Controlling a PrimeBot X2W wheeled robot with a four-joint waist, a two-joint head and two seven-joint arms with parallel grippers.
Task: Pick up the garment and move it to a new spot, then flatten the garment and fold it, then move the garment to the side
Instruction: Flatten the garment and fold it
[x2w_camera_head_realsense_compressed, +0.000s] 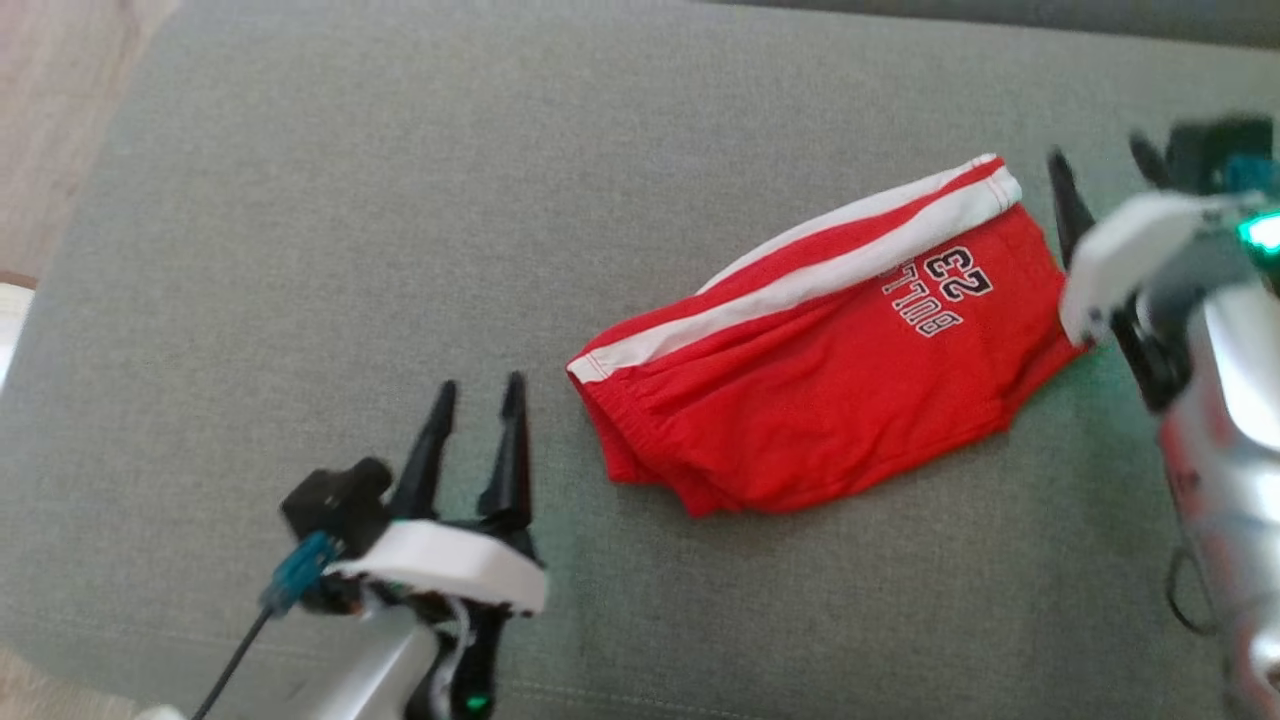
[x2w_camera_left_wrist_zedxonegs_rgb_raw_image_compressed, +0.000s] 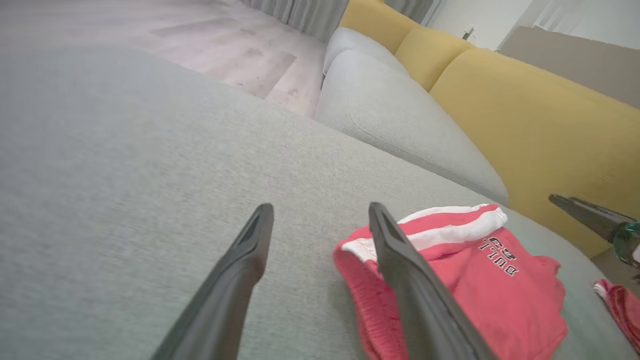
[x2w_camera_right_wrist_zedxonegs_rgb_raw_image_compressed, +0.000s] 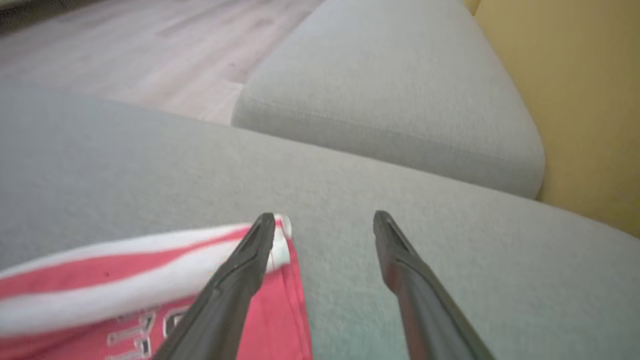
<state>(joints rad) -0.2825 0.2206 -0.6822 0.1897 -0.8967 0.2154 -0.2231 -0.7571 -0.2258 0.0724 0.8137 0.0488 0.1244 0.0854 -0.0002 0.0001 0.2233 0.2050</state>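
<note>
Red shorts with a white side stripe and the print "BULLS 23" lie folded on the grey cushion, right of centre. My left gripper stands open just left of their waistband end, apart from the cloth and holding nothing. In the left wrist view the shorts lie to the right of my open left gripper. My right gripper is open at the shorts' right edge. In the right wrist view, one finger of the right gripper overlaps the striped corner of the shorts.
A second grey seat cushion adjoins this one, with yellow sofa backs behind it. Pale wooden floor lies beyond the cushion's far edge. The right arm's dark finger juts into the left wrist view.
</note>
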